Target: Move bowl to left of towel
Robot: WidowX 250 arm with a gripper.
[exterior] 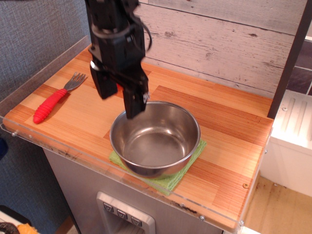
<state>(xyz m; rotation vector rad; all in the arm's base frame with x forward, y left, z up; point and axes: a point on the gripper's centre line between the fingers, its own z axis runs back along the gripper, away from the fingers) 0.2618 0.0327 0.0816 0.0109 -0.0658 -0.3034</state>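
Observation:
The shiny steel bowl (156, 139) sits on the light green towel (173, 179) near the front edge of the wooden counter; only the towel's edges show from under it. My black gripper (118, 96) hangs open just above the bowl's back-left rim, with one finger (134, 101) over the rim and the other (101, 85) further left over the wood. It holds nothing.
A fork with a red handle (53, 101) lies at the counter's left end. A red pepper toy is almost hidden behind the gripper. A whitewashed plank wall (219, 44) backs the counter (229, 131). A clear plastic lip runs along the front and right edges.

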